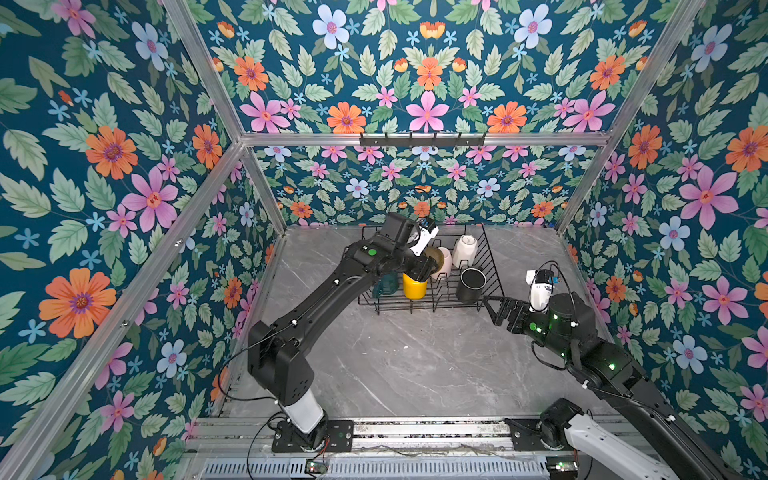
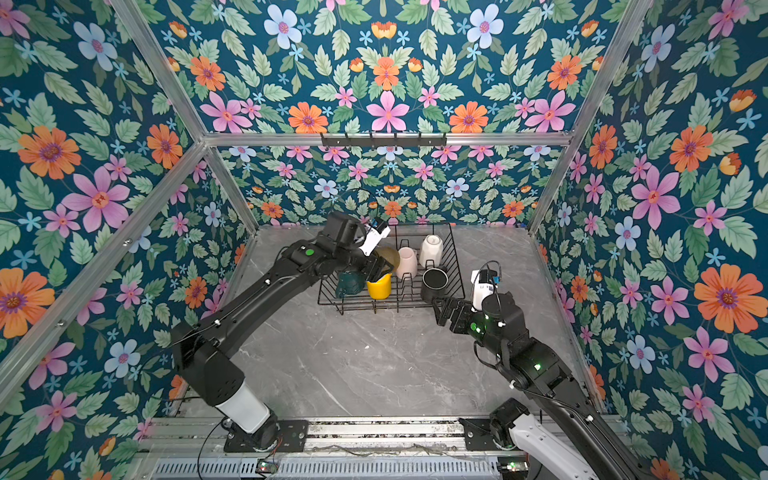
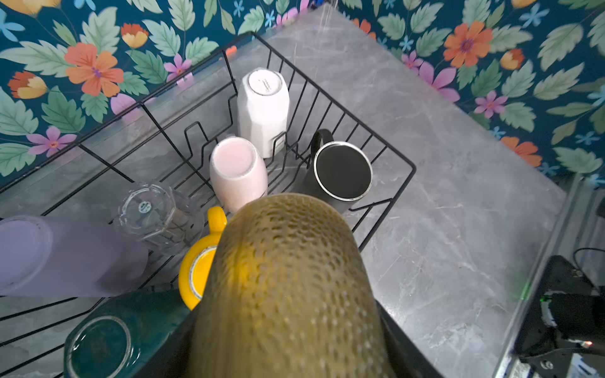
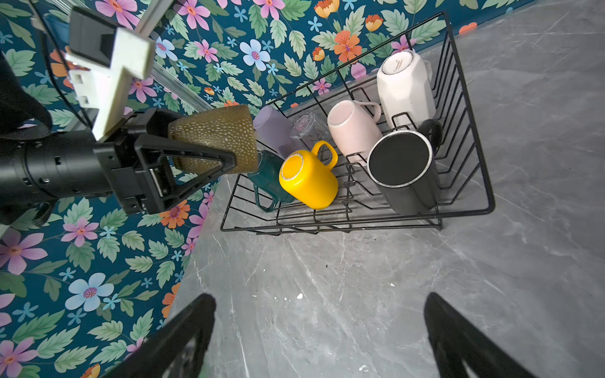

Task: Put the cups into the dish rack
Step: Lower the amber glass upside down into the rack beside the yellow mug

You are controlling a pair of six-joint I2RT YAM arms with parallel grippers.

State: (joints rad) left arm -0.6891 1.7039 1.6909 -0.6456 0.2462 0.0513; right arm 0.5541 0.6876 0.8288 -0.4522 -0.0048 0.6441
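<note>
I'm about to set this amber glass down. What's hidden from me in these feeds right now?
Left wrist view: the amber glass hides the fingertips of the left pincer and the dish rack floor beneath it.
Both top views: the left arm covers the lilac tumbler and clear glass.
Left wrist view: the dark green mug is cut off by the bottom edge.

Nothing can be read outright. The white mug (image 3: 262,111), upper middle of the left wrist view, carries a short line of dark print on its upturned base, too small to make out. It is equally illegible upper right in the right wrist view. The clear glass (image 3: 157,216), lower left of the left wrist view, has a round sticker (image 3: 143,207) on its base, its lettering blurred.
</note>
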